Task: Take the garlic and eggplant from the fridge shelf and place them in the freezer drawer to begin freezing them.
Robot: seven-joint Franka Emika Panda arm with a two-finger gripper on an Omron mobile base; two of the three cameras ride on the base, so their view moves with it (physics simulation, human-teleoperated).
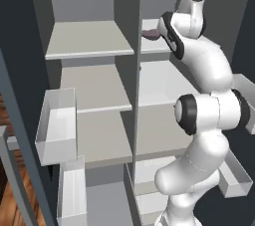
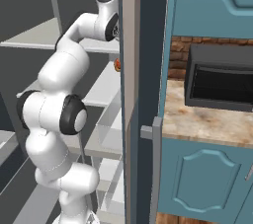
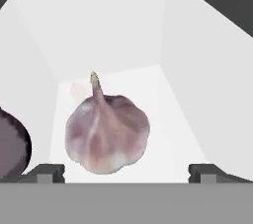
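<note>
Wide-open gripper (image 3: 126, 171) hovers before the garlic (image 3: 107, 131) on the fridge shelf (image 3: 168, 119), the eggplant (image 3: 12, 144) just beside it.

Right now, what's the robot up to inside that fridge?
The white arm is reaching up to a high fridge shelf on the right side of the open fridge. In the hand view, the gripper is open, with the garlic sitting between its fingertips but not yet gripped. The eggplant lies just beside the garlic at the edge of that view, untouched. Nothing has gone to the freezer yet, judging by both items sitting on the shelf.
</note>
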